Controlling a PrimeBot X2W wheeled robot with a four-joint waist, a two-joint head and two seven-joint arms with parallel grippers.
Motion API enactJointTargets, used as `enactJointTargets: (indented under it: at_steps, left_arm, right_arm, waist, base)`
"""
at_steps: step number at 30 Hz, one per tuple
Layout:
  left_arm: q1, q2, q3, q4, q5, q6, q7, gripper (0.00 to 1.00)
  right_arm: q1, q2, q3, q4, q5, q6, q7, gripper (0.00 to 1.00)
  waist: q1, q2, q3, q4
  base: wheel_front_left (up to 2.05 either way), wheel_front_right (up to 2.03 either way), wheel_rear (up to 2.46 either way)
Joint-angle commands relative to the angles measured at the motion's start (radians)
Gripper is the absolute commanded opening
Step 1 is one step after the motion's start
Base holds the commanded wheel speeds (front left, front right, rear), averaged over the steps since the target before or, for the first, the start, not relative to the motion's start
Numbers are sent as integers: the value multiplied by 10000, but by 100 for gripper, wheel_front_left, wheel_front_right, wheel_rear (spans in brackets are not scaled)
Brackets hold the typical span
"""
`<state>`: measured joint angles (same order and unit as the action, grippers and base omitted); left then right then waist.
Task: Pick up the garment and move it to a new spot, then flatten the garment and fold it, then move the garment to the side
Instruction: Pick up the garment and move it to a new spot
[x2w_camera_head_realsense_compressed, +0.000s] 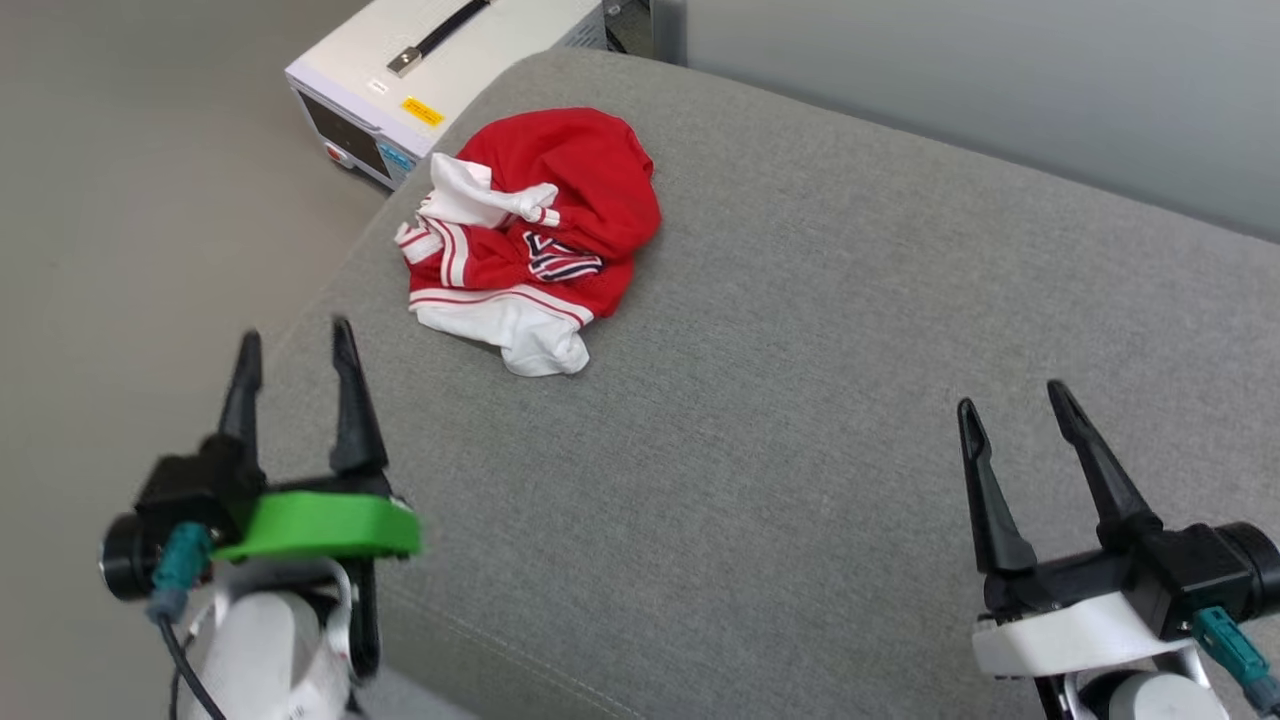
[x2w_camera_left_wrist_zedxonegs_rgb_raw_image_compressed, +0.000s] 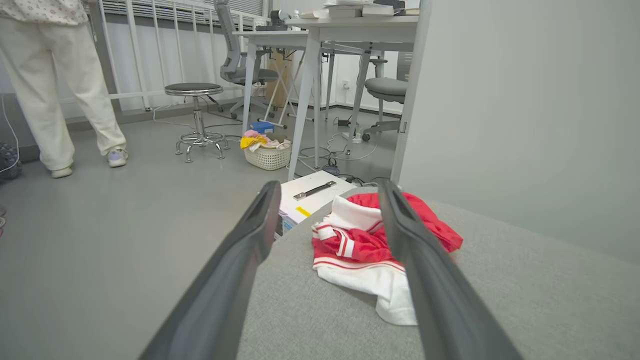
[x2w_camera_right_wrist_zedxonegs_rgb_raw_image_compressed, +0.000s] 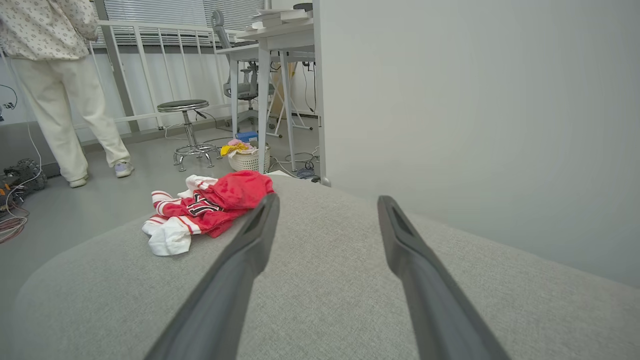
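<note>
The garment (x2w_camera_head_realsense_compressed: 535, 235) lies crumpled in a heap on the far left part of the grey cushion (x2w_camera_head_realsense_compressed: 800, 400): red cloth, white sleeves, striped trim, a bit of black lettering. It also appears in the left wrist view as the garment (x2w_camera_left_wrist_zedxonegs_rgb_raw_image_compressed: 360, 245) and in the right wrist view as the garment (x2w_camera_right_wrist_zedxonegs_rgb_raw_image_compressed: 205, 207). My left gripper (x2w_camera_head_realsense_compressed: 295, 345) is open over the cushion's left edge, short of the heap. My right gripper (x2w_camera_head_realsense_compressed: 1010, 400) is open above the cushion's right part, far from the shirt. Nothing is between either pair of fingers.
A white box-shaped device (x2w_camera_head_realsense_compressed: 420, 70) sits on the floor just behind the cushion's far left corner. A grey wall (x2w_camera_head_realsense_compressed: 1000, 80) runs along the back. A person (x2w_camera_left_wrist_zedxonegs_rgb_raw_image_compressed: 60, 85) stands on the floor beyond, near a stool (x2w_camera_left_wrist_zedxonegs_rgb_raw_image_compressed: 195, 115), a laundry basket (x2w_camera_left_wrist_zedxonegs_rgb_raw_image_compressed: 267, 152) and desks.
</note>
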<state>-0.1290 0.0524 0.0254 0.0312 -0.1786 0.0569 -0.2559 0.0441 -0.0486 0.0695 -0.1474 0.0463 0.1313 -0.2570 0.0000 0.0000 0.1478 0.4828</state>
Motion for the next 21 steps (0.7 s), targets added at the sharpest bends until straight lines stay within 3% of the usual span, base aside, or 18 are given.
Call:
enactJointTargets:
  at_steps: [1,7,11,17,21]
  left_arm:
    - [-676,-22,320,28,-123,-241,-59,100]
    - [-2991,233,1590,653,-182,-1301,-59,100]
    - [-4296,643,1849,1393,-339,-1665,-59,100]
    - [-6228,1865,981,3449,-911,-1862,341,100]
    - [-7227,2880,-390,4457,-2243,-1870,2181,100]
  right_arm:
    - [-346,-16,30,-147,-181,-6,-47,100]
    - [-1112,-276,195,-579,-558,-6,-47,100]
    - [-1515,-484,162,-909,-656,-6,-47,100]
    - [-1959,-730,160,-1292,-755,-6,-47,100]
    - [-2148,-796,173,-1465,-820,-6,-47,100]
  waist:
    - [0,0,811,-539]
    - [0,0,1936,-1182]
    - [0,0,2582,-1527]
    - [0,0,3303,-1818]
    - [0,0,3616,-1970]
  base:
    - [0,0,0]
    - [0,0,0]
    - [0,0,0]
    - [0,0,0]
    - [0,0,0]
